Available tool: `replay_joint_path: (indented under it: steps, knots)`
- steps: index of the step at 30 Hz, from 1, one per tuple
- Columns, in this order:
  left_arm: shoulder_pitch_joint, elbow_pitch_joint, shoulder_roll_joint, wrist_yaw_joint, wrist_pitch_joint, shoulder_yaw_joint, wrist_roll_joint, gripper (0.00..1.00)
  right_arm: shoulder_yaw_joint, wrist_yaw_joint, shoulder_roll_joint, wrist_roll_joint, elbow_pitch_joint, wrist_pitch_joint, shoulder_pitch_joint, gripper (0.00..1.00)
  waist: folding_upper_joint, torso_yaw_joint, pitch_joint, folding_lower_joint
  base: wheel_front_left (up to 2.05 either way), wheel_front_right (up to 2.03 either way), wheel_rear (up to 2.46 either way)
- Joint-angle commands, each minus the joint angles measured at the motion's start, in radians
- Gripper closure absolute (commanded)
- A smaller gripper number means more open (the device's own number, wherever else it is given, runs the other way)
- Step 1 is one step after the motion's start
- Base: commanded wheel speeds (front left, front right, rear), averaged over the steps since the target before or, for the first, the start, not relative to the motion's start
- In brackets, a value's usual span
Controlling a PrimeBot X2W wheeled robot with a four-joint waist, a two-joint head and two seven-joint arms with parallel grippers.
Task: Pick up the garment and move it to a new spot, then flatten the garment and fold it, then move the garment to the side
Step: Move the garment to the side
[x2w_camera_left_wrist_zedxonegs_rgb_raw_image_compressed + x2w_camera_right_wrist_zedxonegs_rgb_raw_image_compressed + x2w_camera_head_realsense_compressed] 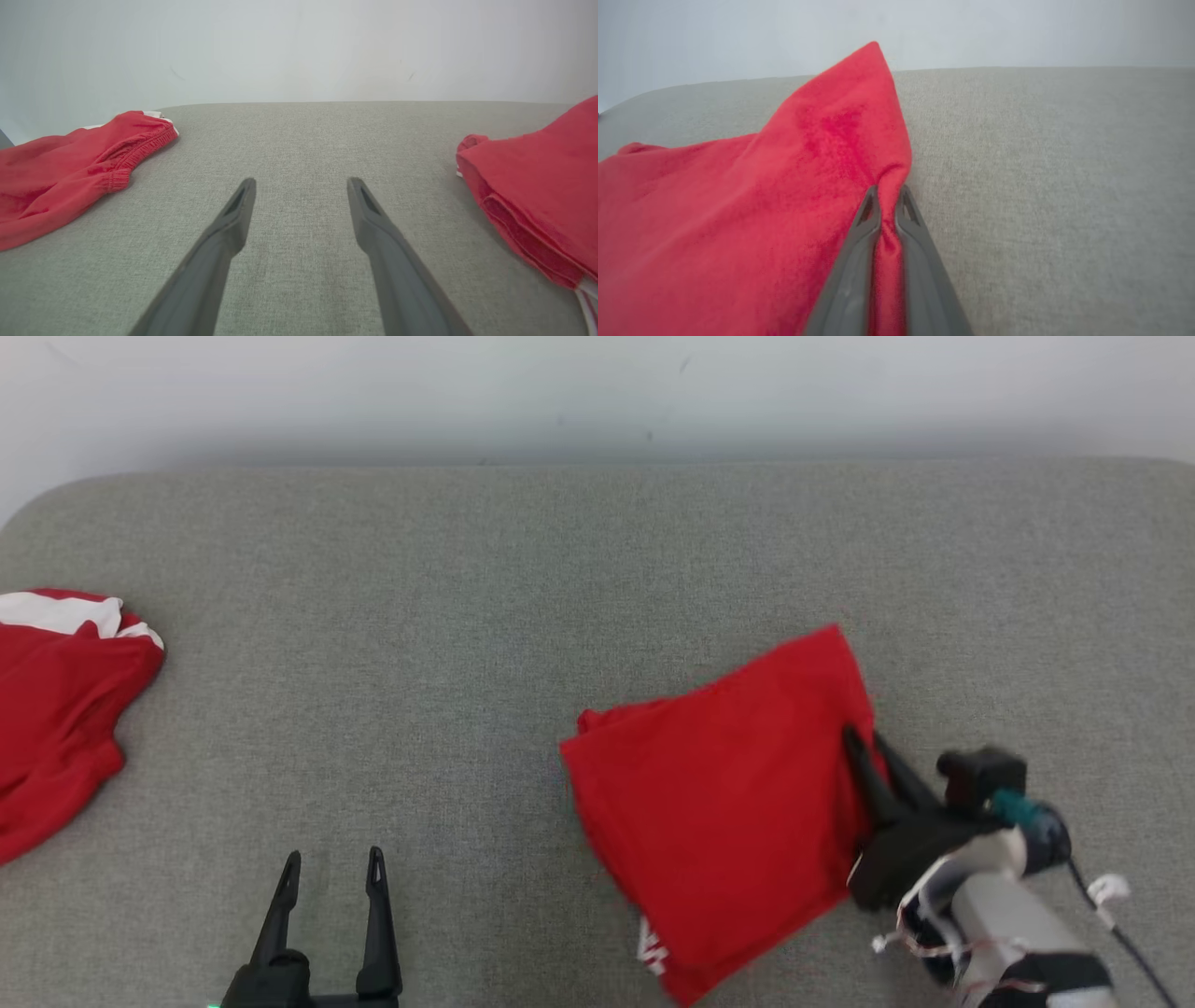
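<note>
The folded red garment [719, 803] lies on the grey padded surface [467, 569], right of centre and fairly near the robot. It is a roughly square packet turned askew, with one corner pointing far and to the right and a scrap of white print showing at its near corner. The right gripper [864, 739] is clenched on the packet's right-hand edge. In the right wrist view the two dark fingers [859, 242] are pressed nearly together, with a ridge of red cloth puckered between them. Nearly all of the garment therefore lies to the left of that grip and trails away from the fingertips. The left gripper [334, 855] hovers low over bare surface at the near left, released, with its fingers spread wide and nothing between them. It is well apart from the packet, so the right arm is plainly the nearer one. A second red garment with white trim [56, 709] lies crumpled at the far left edge. The folding appears finished, so the step in hand is probably the move to the side. A pull rightward would probably drag the layers flat behind the grip, whereas a push leftward would likely buckle them.
</note>
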Motion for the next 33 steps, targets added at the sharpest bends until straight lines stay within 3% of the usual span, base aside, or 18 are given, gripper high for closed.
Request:
replay_joint_path:
  steps: [1, 11, 23, 33]
  knots:
    - [-0.011, -0.006, -0.001, 0.001, -0.003, -0.001, 0.0, 0.0, 0.004, -0.003, -0.017, 0.006, -0.004, 0.0, -0.024, 1.0, -0.0002, 0.001, 0.014, 0.0, 0.0, 0.0, 0.0]
    - [-0.102, -0.067, -0.001, -0.009, -0.003, -0.027, 0.013, 0.0, 0.06, -0.003, -0.196, 0.045, 0.029, 0.0, -0.279, 1.0, -0.0002, -0.003, 0.157, 0.0, 0.0, 0.0, 0.0]
    - [-0.266, -0.208, -0.001, -0.029, -0.003, -0.047, 0.05, 0.0, 0.086, -0.003, -0.507, 0.083, 0.069, 0.005, -0.522, 1.0, -0.0002, -0.055, 0.403, 0.0, 0.0, 0.0, 0.0]
    - [-0.316, -0.286, 0.006, -0.036, -0.003, -0.048, 0.085, 0.0, 0.084, -0.003, -0.642, 0.082, 0.092, 0.014, -0.628, 1.0, -0.0002, -0.084, 0.501, 0.0, 0.0, 0.0, 0.0]
